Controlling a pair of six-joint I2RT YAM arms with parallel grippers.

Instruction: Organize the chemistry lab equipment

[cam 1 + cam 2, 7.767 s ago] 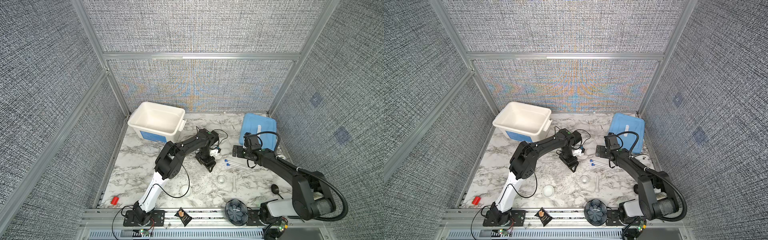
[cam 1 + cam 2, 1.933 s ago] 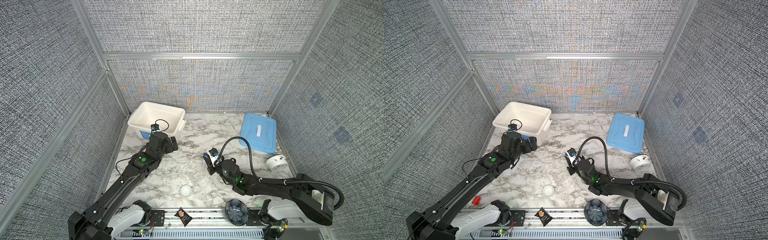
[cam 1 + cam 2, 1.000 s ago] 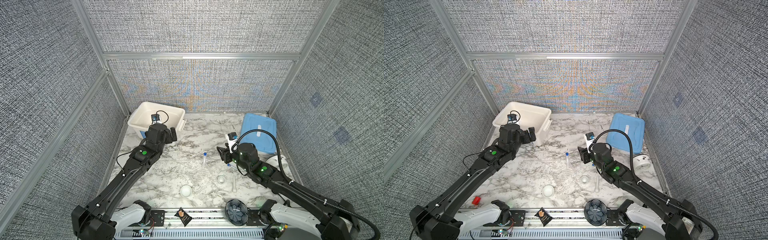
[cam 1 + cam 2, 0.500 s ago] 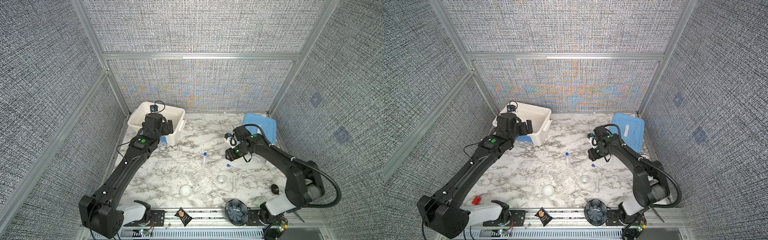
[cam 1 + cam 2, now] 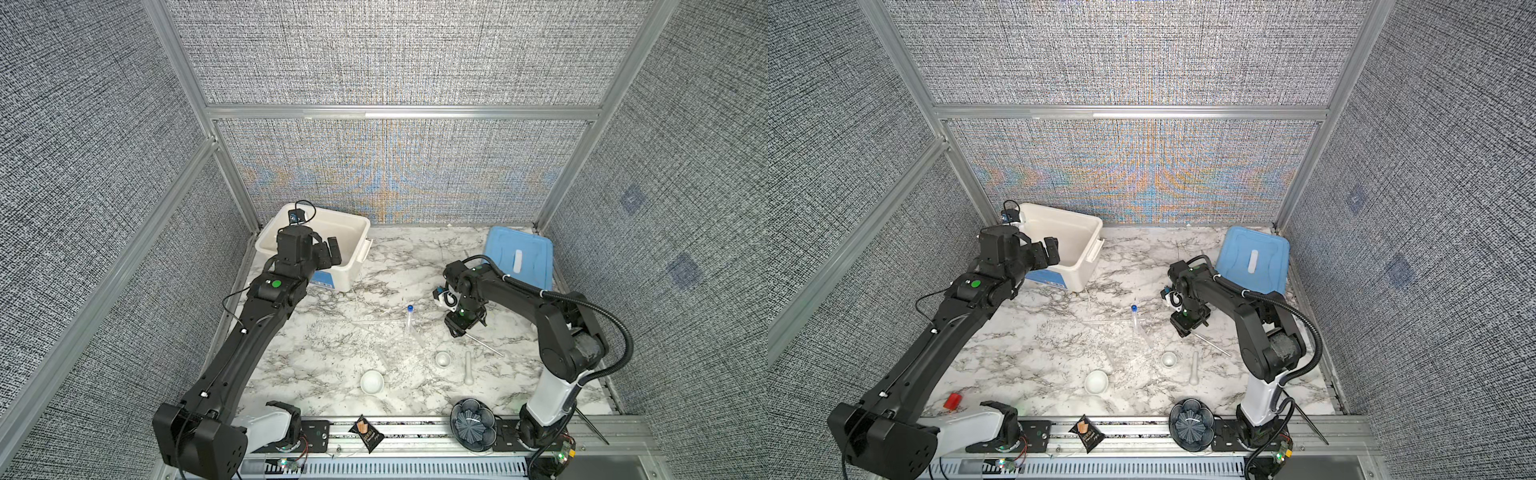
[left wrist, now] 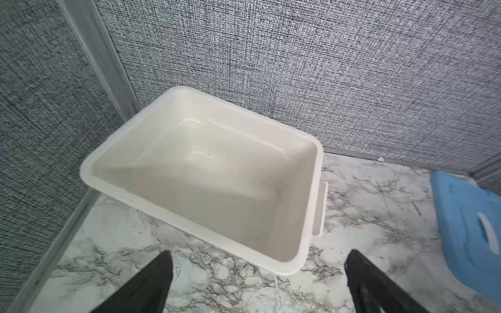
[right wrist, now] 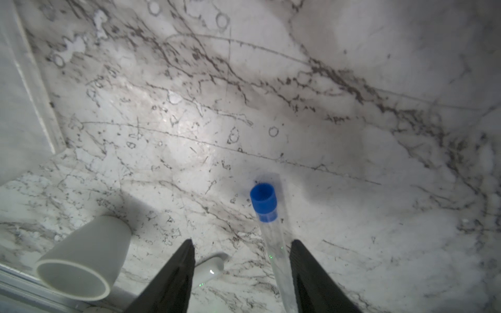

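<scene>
One blue-capped clear tube (image 7: pixel 267 216) lies on the marble. My right gripper (image 7: pixel 242 241) is lowered over its capped end, open, with the tube alongside one finger; in both top views only the tube's tail (image 5: pixel 484 345) (image 5: pixel 1214 347) shows. The other tube (image 5: pixel 410 318) stands upright in the faint clear rack (image 5: pixel 380 328). A small white dish (image 5: pixel 442 358) (image 7: pixel 81 257) and the white pestle (image 5: pixel 468 368) lie near the right gripper (image 5: pixel 461 326). A second dish (image 5: pixel 371 381) sits closer to the front. My left gripper (image 5: pixel 328 253) (image 6: pixel 259 253) hangs open and empty over the bin's near edge.
A white bin (image 5: pixel 353 232) (image 6: pixel 195 233) stands at the back left, and a blue lid (image 5: pixel 519 257) lies at the back right. The dark blue flower bowl (image 5: pixel 473 424) and black snack packet (image 5: pixel 368 432) rest on the front rail. A small red object (image 5: pixel 952 401) lies front left.
The right gripper has come down over the capped end of the lying tube, hiding the cap from above, and its jaws have narrowed a good deal. The left gripper has moved up to the bin.
</scene>
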